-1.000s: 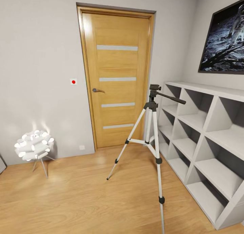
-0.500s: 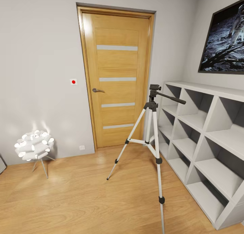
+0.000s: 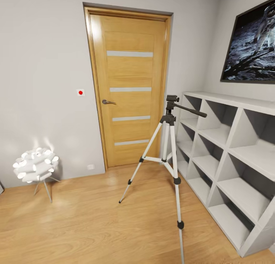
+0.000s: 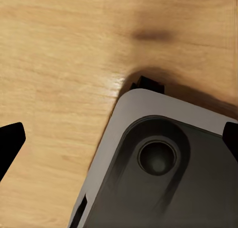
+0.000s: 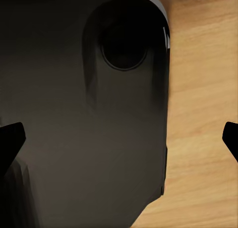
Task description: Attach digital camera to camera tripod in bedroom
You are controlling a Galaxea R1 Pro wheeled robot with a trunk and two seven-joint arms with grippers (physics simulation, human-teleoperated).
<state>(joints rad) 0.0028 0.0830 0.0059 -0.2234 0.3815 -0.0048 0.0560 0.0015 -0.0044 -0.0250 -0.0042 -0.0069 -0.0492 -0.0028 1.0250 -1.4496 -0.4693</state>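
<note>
Two pincers hang over the light wood floor point(image 4: 54, 54): our left gripper point(image 4: 119, 136) apart and empty, our right gripper point(image 5: 119, 136) likewise. Well ahead, the silver-legged, black-headed camera tripod point(image 3: 170, 149) stands between wooden door point(image 3: 128, 88) and white cube shelf point(image 3: 229, 157).

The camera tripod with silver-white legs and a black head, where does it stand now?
In the head view, the camera tripod stands on the light wood floor, right of centre, just in front of the white cube shelf and to the right of the wooden door.
</note>
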